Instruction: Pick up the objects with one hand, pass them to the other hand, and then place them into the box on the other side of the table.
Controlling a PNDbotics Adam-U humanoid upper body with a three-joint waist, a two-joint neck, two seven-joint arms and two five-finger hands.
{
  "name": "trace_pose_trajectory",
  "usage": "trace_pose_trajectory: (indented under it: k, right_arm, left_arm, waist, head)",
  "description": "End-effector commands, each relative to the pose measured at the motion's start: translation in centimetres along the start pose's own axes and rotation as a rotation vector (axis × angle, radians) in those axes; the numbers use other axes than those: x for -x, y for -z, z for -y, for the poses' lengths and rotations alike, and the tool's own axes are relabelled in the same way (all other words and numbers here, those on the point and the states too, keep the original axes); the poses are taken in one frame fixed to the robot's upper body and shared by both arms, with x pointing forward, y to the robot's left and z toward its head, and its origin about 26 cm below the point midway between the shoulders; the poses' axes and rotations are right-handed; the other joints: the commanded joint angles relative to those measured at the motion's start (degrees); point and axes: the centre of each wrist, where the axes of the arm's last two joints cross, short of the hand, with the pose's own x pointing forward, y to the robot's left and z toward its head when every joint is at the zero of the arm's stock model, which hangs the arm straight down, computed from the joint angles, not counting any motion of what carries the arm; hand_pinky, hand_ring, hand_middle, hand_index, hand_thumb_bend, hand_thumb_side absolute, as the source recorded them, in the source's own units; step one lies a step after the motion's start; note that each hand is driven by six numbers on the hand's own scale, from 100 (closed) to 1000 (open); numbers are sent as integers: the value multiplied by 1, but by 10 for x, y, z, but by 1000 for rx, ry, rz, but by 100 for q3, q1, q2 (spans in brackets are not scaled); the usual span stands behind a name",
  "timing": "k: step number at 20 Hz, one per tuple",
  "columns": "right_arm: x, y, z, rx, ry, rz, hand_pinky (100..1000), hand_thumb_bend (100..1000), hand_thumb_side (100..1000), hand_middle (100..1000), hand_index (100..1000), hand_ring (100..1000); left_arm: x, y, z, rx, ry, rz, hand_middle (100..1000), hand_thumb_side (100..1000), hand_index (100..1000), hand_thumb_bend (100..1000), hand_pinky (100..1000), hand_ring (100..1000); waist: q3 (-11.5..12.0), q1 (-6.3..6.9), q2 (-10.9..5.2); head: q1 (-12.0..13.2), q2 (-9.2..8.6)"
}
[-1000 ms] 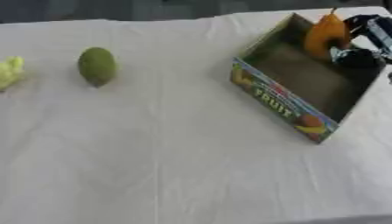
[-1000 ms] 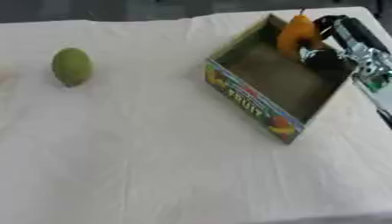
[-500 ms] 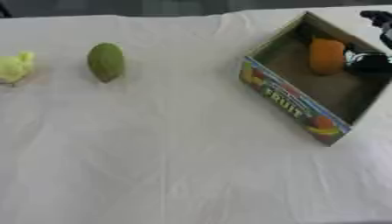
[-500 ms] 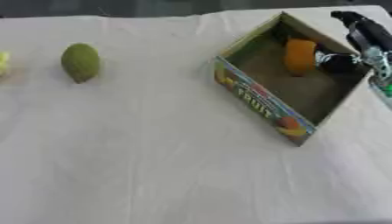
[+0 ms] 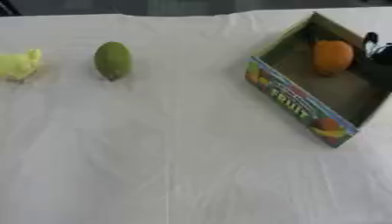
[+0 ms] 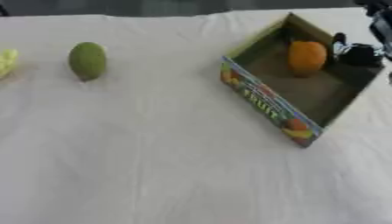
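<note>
An orange fruit (image 6: 307,56) lies inside the open cardboard fruit box (image 6: 264,101) at the right of the table. My right hand (image 6: 354,51) is at the box's far right corner, just right of the orange and apart from it; whether its fingers are curled is unclear. A green oval fruit (image 5: 113,60) sits on the white cloth at the upper left. A yellow-green object (image 5: 18,64) lies at the far left edge. My left hand shows in no view.
A white cloth (image 5: 168,153) covers the table. The table's far edge runs along the top of the views, dark beyond it.
The orange fruit has gone from my right hand down into the box, and the hand has let go and drawn back to the right. The camera has tilted, shifting the whole scene.
</note>
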Motion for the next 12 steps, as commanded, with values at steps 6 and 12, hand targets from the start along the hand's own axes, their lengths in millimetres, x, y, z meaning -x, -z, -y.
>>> trace_pose_trajectory:
  k: [6, 12]
  right_arm:
    - [-58, -27, 17, 116, 360, 176, 1000, 100, 346, 985, 1000, 934]
    - [-64, -35, -9, 41, 467, 236, 1000, 100, 343, 985, 1000, 928]
  left_arm:
    - [-6, 87, -29, 430, 171, -71, 685, 338, 800, 917, 637, 713]
    - [4, 132, -11, 619, 336, -242, 705, 271, 813, 999, 706, 744]
  waist:
    - [-80, 2, -106]
    - [-167, -30, -41]
  head:
    - [343, -140]
    - [571, -257]
